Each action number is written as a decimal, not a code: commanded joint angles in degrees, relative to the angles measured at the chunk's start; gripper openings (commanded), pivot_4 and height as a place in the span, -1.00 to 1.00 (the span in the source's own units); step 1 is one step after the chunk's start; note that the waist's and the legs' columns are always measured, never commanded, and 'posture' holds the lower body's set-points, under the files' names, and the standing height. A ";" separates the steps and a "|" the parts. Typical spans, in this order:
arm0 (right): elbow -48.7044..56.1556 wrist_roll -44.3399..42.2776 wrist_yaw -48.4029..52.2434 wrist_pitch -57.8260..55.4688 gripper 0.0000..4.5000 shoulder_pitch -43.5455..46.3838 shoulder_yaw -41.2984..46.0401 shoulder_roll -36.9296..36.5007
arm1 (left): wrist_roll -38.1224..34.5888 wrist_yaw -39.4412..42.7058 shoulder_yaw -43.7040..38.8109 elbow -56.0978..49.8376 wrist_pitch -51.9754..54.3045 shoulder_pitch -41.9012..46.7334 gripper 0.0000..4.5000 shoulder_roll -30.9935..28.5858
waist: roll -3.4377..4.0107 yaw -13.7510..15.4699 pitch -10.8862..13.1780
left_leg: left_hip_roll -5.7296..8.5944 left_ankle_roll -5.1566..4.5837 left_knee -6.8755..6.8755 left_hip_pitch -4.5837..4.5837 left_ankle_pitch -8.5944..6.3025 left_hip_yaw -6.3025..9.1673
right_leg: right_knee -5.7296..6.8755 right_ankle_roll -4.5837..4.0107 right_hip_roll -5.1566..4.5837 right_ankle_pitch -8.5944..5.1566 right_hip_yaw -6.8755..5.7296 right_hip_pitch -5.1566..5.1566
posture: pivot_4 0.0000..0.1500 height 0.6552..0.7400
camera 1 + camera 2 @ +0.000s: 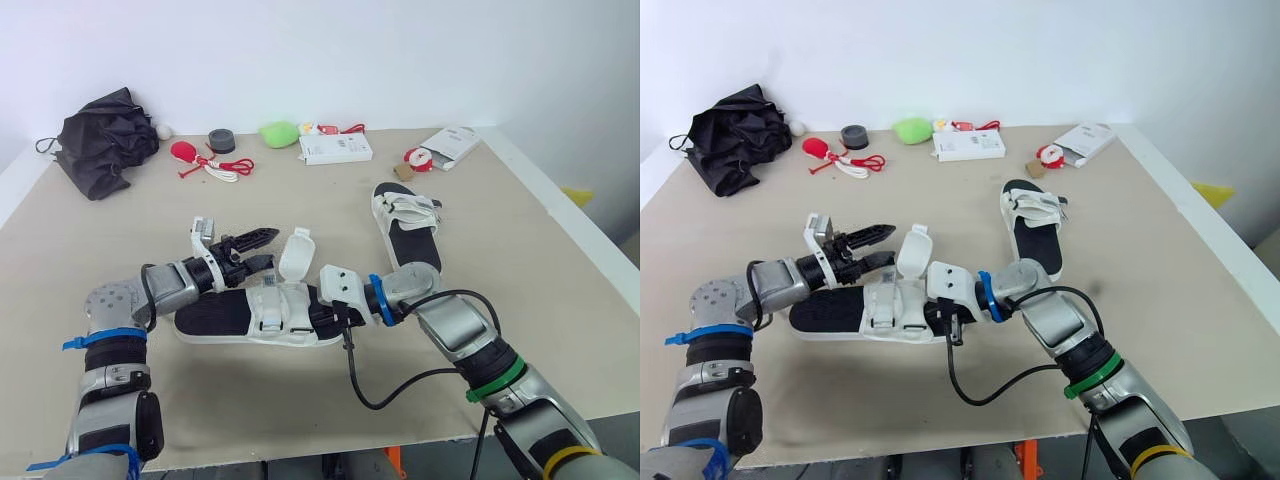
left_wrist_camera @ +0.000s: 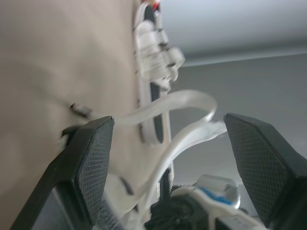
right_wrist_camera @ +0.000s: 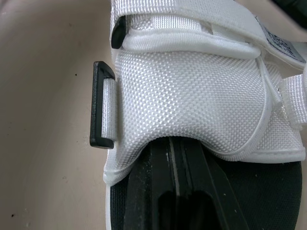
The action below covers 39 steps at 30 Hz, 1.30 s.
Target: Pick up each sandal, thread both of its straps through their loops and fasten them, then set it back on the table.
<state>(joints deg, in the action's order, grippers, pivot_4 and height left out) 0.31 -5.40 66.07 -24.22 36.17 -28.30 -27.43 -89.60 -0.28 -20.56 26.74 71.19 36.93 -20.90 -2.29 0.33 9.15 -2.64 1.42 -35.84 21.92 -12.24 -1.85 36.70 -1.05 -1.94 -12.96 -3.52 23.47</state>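
The first sandal [image 1: 255,322] lies flat on the table [image 1: 520,300], close to you and a bit left of the middle. Your right gripper [image 1: 318,312] reaches in from the right, at its white band. That gripper is shut. A small black loop [image 3: 101,105] sits on the side of that band.

Just behind the sandal, your left gripper [image 1: 270,248] is partly open and holds nothing. It is just beside the loose strap [image 1: 296,252], which sticks up.

The strap looks soft and floppy. The sandal looks light, so it may slide when you pull. Take the strap near its free end and pin the sole down with the other gripper.

Farther off on the right lies the other sandal [image 1: 405,225].
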 commanded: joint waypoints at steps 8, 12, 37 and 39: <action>-4.03 3.90 -1.49 -3.94 -1.00 -3.20 -2.48 -1.93 | 7.39 6.07 -1.05 8.05 4.45 10.31 0.67 0.14 | -0.01 0.01 0.01 | 0.01 0.01 0.00 0.04 0.01 0.06 | -0.01 0.00 0.01 0.00 -0.05 0.00 | 1.00 1.00; -3.57 3.96 -1.60 -4.13 -1.00 -3.67 -2.21 -2.12 | 8.16 6.45 -1.95 9.78 9.19 11.59 0.67 -1.31 | -0.01 -0.01 0.01 | 0.01 0.01 0.00 0.06 0.01 0.09 | -0.02 0.01 0.00 0.00 -0.07 0.01 | 1.00 1.00; -3.74 4.69 -2.09 -4.58 -1.00 -3.77 -1.76 -2.10 | 19.07 11.49 -6.67 19.93 4.20 19.27 0.67 5.51 | -0.10 0.03 0.06 | 0.13 0.07 0.01 0.11 0.04 0.20 | -0.04 0.06 -0.31 0.00 -0.19 0.00 | 1.00 1.00; -3.63 4.67 -2.11 -4.71 -1.00 -3.79 -1.76 -2.05 | 20.41 12.90 -6.53 21.39 3.40 20.68 0.67 5.86 | -0.10 0.02 0.07 | 0.12 0.07 0.01 0.13 0.04 0.20 | -0.06 0.06 -0.30 0.00 -0.26 0.00 | 1.00 1.00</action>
<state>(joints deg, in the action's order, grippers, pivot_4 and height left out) 1.05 -5.41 65.96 -25.05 34.87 -26.89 -27.42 -70.67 10.11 -25.94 46.65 76.07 54.82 -15.66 -2.39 0.35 9.22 -2.52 1.49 -35.84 22.05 -12.20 -1.64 36.63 -0.99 -2.25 -12.96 -3.78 23.47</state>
